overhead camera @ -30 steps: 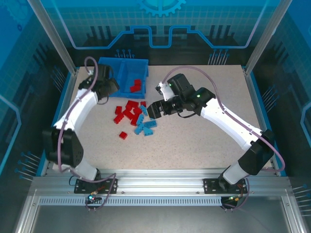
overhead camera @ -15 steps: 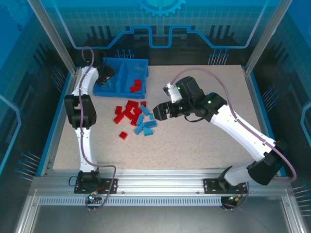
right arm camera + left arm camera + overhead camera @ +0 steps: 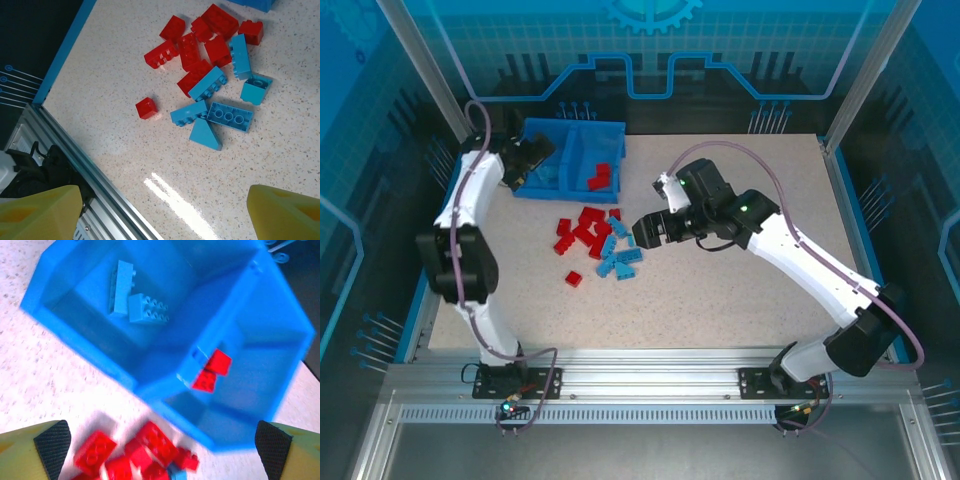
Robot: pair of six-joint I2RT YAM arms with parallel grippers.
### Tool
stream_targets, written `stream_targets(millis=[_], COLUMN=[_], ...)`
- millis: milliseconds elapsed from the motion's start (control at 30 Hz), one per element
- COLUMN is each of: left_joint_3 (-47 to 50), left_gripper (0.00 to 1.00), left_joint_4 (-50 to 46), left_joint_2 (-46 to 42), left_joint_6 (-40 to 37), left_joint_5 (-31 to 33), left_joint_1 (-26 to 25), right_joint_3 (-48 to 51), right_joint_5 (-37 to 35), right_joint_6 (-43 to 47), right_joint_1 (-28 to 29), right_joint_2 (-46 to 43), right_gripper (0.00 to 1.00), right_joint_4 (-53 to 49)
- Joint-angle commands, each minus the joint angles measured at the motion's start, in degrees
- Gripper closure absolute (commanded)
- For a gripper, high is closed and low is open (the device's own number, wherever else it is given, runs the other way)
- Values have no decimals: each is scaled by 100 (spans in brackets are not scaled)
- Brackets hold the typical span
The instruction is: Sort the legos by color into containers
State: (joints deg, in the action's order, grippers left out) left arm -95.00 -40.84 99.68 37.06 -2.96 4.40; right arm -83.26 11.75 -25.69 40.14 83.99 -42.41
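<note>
Under the right jaws, scattered legos (image 3: 207, 83)

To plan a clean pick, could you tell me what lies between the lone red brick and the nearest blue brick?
Just bare table separates the red brick from the blue brick, in the right wrist view.

At the back left of the counter (image 3: 740, 300) stands the blue bin (image 3: 575, 127), with red legos (image 3: 601, 177) in its right compartment. The left gripper (image 3: 528, 160) hangs over the left compartment. The right gripper (image 3: 642, 230) sits just right of the loose pile (image 3: 605, 245) of red and light blue bricks.
</note>
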Motion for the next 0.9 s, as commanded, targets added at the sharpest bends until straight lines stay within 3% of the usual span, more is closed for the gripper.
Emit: stream_targets(millis=[0, 167, 267, 367, 500, 633, 867], left_joint_3=[925, 2335, 3038, 3522, 4099, 4766, 5079], left_gripper=[1, 1, 1, 1, 1, 1, 1], left_joint_4=[286, 424, 317, 167, 263, 827, 1156], left_joint_2=[-1175, -2730, -3521, -4274, -5177, -5713, -5581], left_joint_6=[-440, -1701, -2512, -3257, -3927, -4093, -3961], left_joint_5=[-113, 155, -349, -715, -810, -804, -777], left_joint_1=[-280, -858, -941, -941, -941, -941, -942], right_joint_3=[-190, -404, -529, -1015, -1721, -2533, -3227], right_joint_5=[-228, -561, -717, -883, -1775, -2408, -2336], right_joint_6=[-27, -46, 96, 271, 653, 545, -648], right_joint_1=[44, 55, 162, 319, 592, 445, 161], right_joint_2=[173, 696, 1104, 1743, 2645, 3549, 4493], right_gripper=[13, 14, 15, 24, 28, 29, 27], right_joint_4=[-31, -137, 54, 43, 40, -121, 62])
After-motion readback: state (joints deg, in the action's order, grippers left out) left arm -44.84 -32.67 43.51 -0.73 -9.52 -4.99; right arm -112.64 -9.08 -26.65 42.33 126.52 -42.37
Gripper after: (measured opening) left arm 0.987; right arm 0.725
